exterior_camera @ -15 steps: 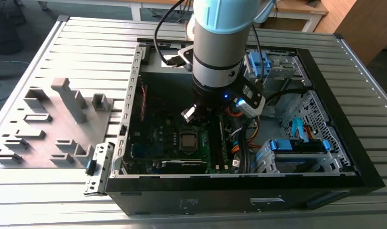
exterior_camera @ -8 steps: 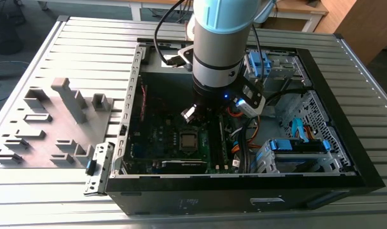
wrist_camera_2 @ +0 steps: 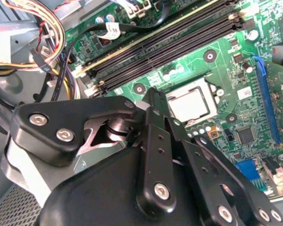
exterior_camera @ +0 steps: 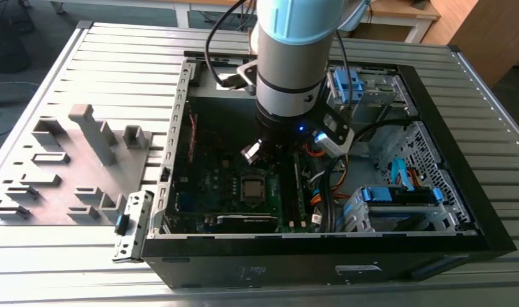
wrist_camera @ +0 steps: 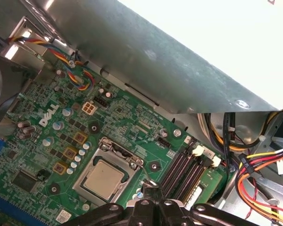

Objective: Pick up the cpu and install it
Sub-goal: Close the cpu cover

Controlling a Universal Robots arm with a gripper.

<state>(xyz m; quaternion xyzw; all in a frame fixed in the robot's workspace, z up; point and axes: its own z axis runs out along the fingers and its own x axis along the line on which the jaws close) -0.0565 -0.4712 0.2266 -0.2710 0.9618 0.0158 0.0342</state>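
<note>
Cpu (wrist_camera: 103, 178) lies flat in its socket frame (wrist_camera: 107, 146) on the green motherboard (wrist_camera: 127, 117), silver top showing, near the middle of the board. The claw (wrist_camera: 149, 187) hangs just beside the socket, apart from the chip, its fingers drawn together on nothing. The second wrist view shows the claw's black linkages close up, with the memory slots (wrist_camera_2: 170, 44) beyond the socket; the first wrist view shows coloured wires (wrist_camera: 264, 165) by the case wall. The exterior view shows the arm (exterior_camera: 294, 57) reaching down into the open computer case (exterior_camera: 242, 268) on the slatted bench (exterior_camera: 114, 57), and a grey fixture block (exterior_camera: 71, 166) at the exterior view's left.
</note>
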